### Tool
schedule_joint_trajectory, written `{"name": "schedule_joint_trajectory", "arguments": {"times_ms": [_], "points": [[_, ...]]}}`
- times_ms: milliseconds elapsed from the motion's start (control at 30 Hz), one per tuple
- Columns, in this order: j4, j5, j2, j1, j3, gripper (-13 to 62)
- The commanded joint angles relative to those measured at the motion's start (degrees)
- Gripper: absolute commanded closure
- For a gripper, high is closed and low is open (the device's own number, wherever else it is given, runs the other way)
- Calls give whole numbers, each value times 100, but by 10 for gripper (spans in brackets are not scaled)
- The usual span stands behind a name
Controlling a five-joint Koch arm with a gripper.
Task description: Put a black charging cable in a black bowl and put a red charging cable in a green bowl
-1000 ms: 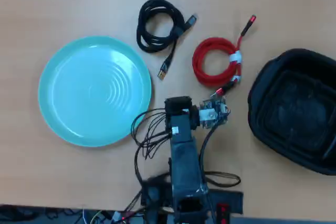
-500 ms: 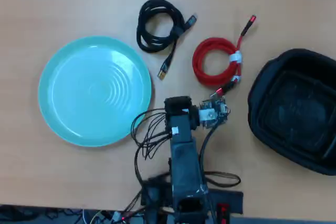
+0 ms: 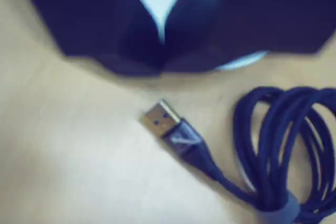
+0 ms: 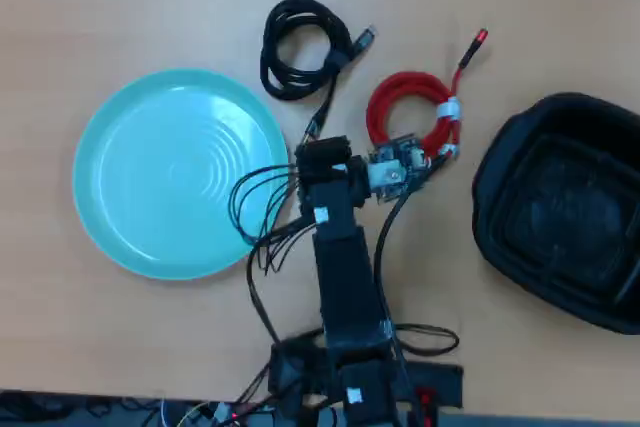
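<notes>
Two coiled cables, two containers. The black charging cable (image 4: 300, 59) lies loosely wound above the glossy, ripple-ringed green bowl (image 4: 180, 173); its gold plug sits just below the gripper (image 3: 163, 40) in the wrist view. The red charging cable (image 4: 408, 115), white-tied, lies beside the matte, thick-rimmed black bowl (image 4: 562, 209). Pale wooden table (image 4: 100, 7). Jaw state indeterminate; view blurred.

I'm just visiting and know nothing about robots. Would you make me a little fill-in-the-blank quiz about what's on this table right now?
1. The red cable is bound by a ____ tie.
2. In the overhead view, the black cable lies nearer the ____ bowl.
3. Both bowls, green and black, have ____ cables in them.
4. In the wrist view, the plug near the black coil is ____ coloured.

Missing words: white; green; no; gold
</notes>
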Motion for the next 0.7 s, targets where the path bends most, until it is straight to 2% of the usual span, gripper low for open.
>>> {"name": "schedule_joint_trajectory", "arguments": {"times_ms": [0,133,400,600,667], "points": [[-756,-70,9,-229,-703,567],[-1512,-62,-202,-598,-984,566],[-1705,-62,-2197,-940,-2610,541],[-1723,-53,-2435,-993,-2813,536],[-1723,-44,-2558,-1002,-2777,512]]}}
